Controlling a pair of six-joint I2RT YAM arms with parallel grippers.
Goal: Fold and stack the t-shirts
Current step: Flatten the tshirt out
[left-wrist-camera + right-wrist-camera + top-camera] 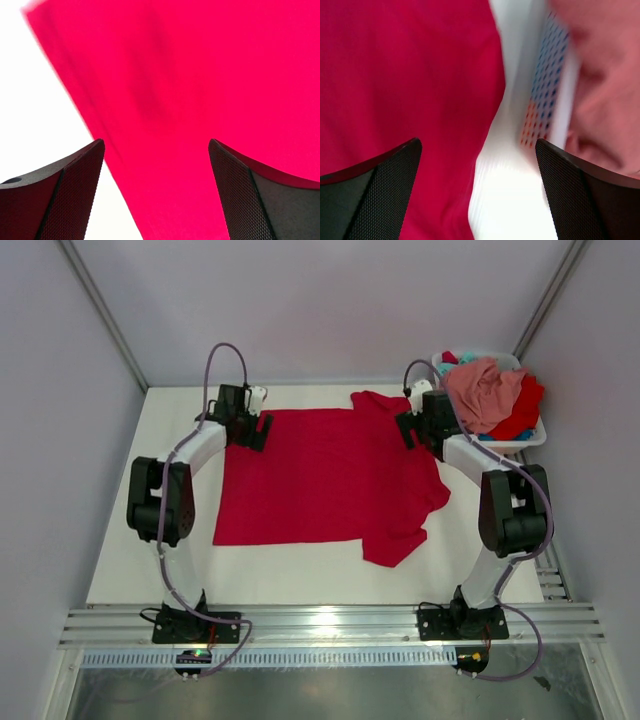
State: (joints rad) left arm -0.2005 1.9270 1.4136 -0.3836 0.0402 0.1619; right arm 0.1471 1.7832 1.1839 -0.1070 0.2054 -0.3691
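A bright red t-shirt (320, 475) lies spread flat on the white table, one sleeve at the far right, one at the near right. My left gripper (257, 430) is open over the shirt's far left corner; in the left wrist view the red cloth (200, 100) fills the space between its fingers (75, 195). My right gripper (413, 430) is open over the shirt's far right edge; the right wrist view shows red cloth (400, 85) on the left and bare table between the fingers (585, 200). A salmon pink shirt (483, 390), more red cloth (522, 410) and a bit of teal (462, 358) lie piled in the basket.
The white plastic basket (530, 438) stands at the far right corner, close beside my right gripper; its perforated wall (545, 90) shows in the right wrist view. Grey walls enclose the table. A metal rail (320, 625) runs along the near edge.
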